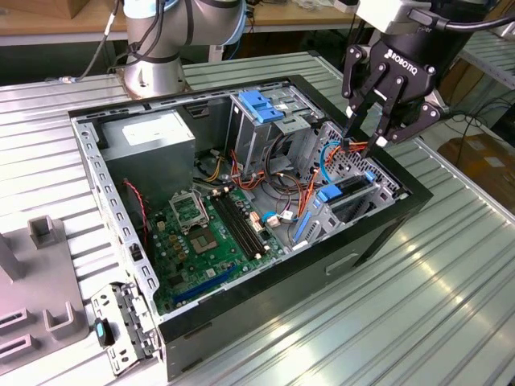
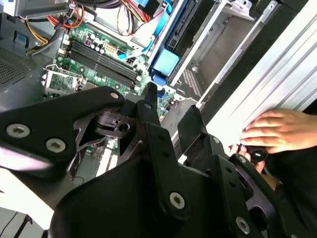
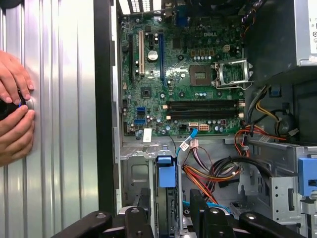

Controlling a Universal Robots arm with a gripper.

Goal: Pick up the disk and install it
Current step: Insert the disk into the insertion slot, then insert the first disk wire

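Observation:
The disk (image 1: 348, 191) is dark with blue rails. It stands on edge in a bay at the end of the open computer case (image 1: 386, 233) on the exterior view's right. In the first wrist view the disk (image 3: 167, 208) appears edge-on, its blue tab toward the motherboard. My gripper (image 1: 366, 138) hangs open just above it, holding nothing. In the first wrist view my gripper (image 3: 169, 197) has one finger on each side of the disk's edge. The second wrist view has my gripper (image 2: 171, 101) in front of the disk (image 2: 166, 63).
A grey metal cage with a blue handle (image 1: 259, 106) stands in the case beside loose orange and blue cables (image 1: 310, 173). The motherboard (image 1: 211, 229) covers part of the case floor. A person's hands (image 3: 14, 116) rest on the ribbed metal table (image 1: 451, 305) beside the case.

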